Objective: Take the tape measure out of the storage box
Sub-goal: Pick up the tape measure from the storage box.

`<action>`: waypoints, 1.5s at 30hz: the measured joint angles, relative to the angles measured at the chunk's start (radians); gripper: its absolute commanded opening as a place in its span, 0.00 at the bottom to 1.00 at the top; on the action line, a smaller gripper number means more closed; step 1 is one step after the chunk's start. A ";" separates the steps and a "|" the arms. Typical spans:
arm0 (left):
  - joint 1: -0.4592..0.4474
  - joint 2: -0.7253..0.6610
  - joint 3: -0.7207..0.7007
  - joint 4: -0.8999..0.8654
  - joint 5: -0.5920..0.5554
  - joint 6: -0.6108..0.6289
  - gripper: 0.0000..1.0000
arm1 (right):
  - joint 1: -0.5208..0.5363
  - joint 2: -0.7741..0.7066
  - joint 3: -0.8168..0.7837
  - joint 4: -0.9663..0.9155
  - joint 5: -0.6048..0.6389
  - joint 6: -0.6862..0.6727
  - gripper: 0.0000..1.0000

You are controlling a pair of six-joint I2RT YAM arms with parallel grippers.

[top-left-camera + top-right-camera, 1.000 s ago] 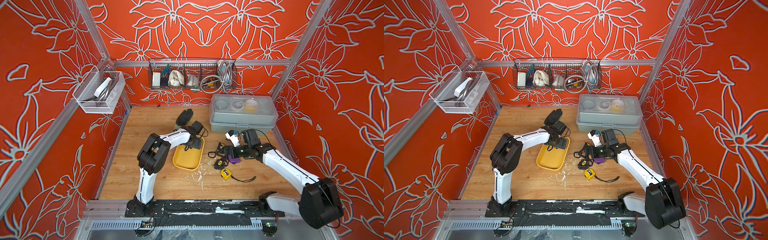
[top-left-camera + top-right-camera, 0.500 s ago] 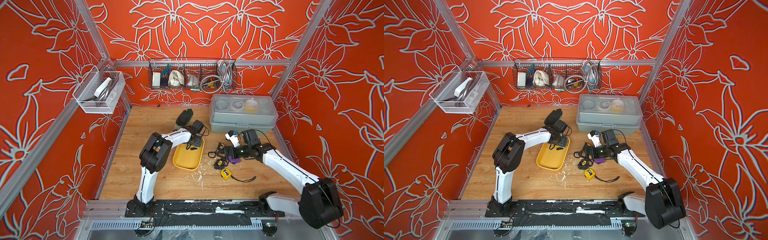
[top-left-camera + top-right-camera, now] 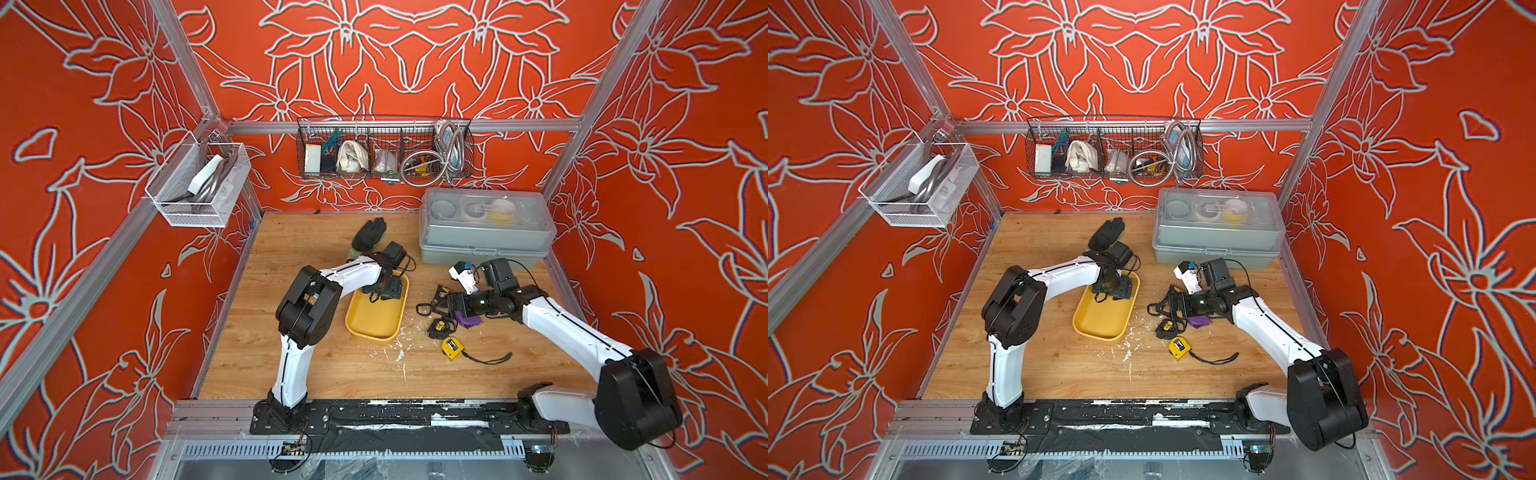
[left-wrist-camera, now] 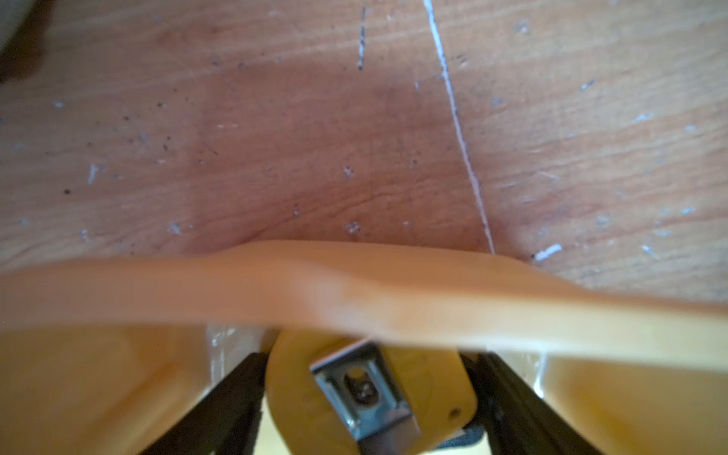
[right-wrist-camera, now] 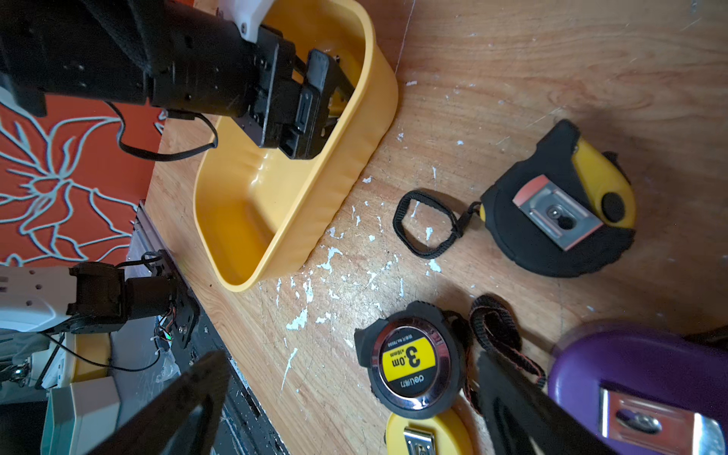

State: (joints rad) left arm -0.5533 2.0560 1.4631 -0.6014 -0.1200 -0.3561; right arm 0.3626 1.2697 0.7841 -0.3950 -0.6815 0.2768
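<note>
Tape measure (image 4: 299, 394), yellow, sits inside the storage box (image 3: 374, 322) at its far end, the left gripper (image 3: 390, 287) closing on its sides. Grasp not yet made; lifting it out remains. The right gripper (image 3: 441, 300) hangs released above other tape measures (image 5: 409, 362) on the desk (image 3: 332, 374).

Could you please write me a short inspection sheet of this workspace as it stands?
Surface: wooden tabletop, scratched, white flecks.
Job's things: storage box on the tabletop; tape measure inside its far end.
Clutter: loose tape measures beside the box; black glove; grey case.
Grippers: left gripper closing on the tape measure; right gripper open over the loose tape measures.
Cables: black lead looped at the left wrist.
Surroundings: wire baskets on orange flowered walls.
</note>
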 measured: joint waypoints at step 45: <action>-0.126 -0.612 -0.218 -0.144 0.288 0.369 0.54 | 0.101 0.306 0.193 0.319 -0.485 0.233 0.86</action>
State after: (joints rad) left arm -0.6788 1.4441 1.2453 -0.7452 0.1680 0.0132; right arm 0.4633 1.5761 0.9768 -0.0757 -1.1664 0.5098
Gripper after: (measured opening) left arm 0.652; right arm 0.866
